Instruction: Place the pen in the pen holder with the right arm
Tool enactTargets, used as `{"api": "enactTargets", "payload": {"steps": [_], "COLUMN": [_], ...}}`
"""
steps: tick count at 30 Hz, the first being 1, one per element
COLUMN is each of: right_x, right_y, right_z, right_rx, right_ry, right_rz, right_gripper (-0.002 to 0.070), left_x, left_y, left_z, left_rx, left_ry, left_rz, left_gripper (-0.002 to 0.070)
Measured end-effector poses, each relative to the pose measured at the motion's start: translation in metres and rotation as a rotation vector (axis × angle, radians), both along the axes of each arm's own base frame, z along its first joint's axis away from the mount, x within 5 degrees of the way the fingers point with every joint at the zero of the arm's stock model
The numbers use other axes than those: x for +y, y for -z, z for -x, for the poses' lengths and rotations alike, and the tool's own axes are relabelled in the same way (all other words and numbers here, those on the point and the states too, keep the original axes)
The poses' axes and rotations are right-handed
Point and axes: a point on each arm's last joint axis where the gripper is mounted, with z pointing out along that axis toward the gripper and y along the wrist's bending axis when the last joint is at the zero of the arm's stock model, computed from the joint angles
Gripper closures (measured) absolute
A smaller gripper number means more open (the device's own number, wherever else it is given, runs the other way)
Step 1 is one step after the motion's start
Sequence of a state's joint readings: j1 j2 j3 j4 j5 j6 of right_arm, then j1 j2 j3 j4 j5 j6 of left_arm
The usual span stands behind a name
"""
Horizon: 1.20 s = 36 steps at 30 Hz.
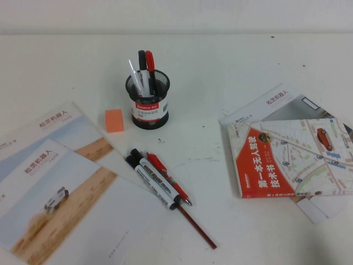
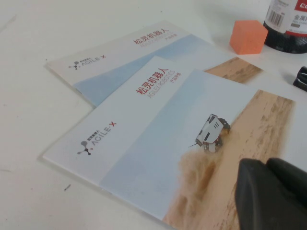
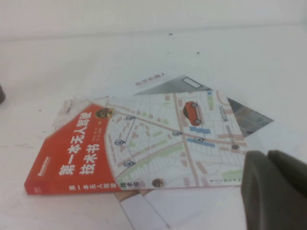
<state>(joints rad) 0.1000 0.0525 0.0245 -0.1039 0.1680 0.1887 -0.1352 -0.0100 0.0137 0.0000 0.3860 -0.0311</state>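
Observation:
The black mesh pen holder (image 1: pixel 147 102) stands upright at the table's middle back; its base also shows in the left wrist view (image 2: pixel 288 28). A slim white pen (image 1: pixel 134 74) leans inside it, beside a black-capped marker (image 1: pixel 143 66) and a red pen (image 1: pixel 150 65). Neither arm shows in the high view. My left gripper (image 2: pixel 267 165) is shut and empty, low over the brochures. My right gripper (image 3: pixel 268 157) is shut and empty, raised in front of the book.
Two black-capped markers (image 1: pixel 151 176), a red pen (image 1: pixel 168 178) and a dark red pencil (image 1: pixel 197 226) lie in front of the holder. An orange block (image 1: pixel 114 120) sits to its left. Brochures (image 1: pixel 49 187) lie at the left, and an orange map book (image 1: pixel 289 157) on papers at the right.

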Motion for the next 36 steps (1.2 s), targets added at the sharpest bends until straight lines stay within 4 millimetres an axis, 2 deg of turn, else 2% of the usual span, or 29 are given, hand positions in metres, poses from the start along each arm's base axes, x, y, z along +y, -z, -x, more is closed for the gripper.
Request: {"api": "enactTargets", "payload": {"steps": [11, 36], "right_x": [-0.002, -0.001], "right_y": [0.011, 0.012], "right_z": [0.006, 0.007], "right_rx": [0.108, 0.113], "right_ry": [0.019, 0.0], "right_rz": [0.001, 0.072], "right_gripper": [0.0696, 0.0696], "left_x": [0.0, 0.0], "left_y": [0.0, 0.0], "left_z": [0.0, 0.0], "left_rx": [0.0, 0.0], "left_ry": [0.0, 0.0], "left_rz": [0.0, 0.0], "left_gripper": [0.0676, 0.0676]}}
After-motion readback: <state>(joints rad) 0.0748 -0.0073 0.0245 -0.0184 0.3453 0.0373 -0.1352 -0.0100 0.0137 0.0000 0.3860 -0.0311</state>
